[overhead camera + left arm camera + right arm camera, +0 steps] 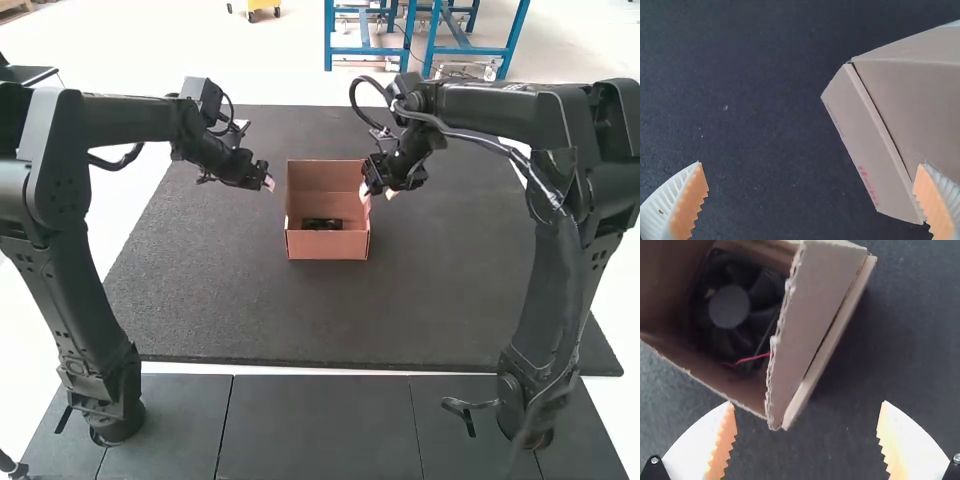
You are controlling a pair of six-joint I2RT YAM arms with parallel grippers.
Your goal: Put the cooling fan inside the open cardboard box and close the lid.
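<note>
fan (730,307) in open box (327,243); left tool (809,170), right tool (807,405) spread; red flap print (867,182) unreadable.

The gripper (809,167) is spread wide over the mat (740,75). The box (905,115) corner lies between the jaws, beside one finger.

Robotics lab here, with left arm (60,200) and right arm (570,200) mounted at a tabletop (320,430) under dark rubber mat (200,290).

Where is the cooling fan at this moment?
In the high view the cooling fan lies on the floor of the open cardboard box, which stands between the left gripper and the right gripper.
</note>
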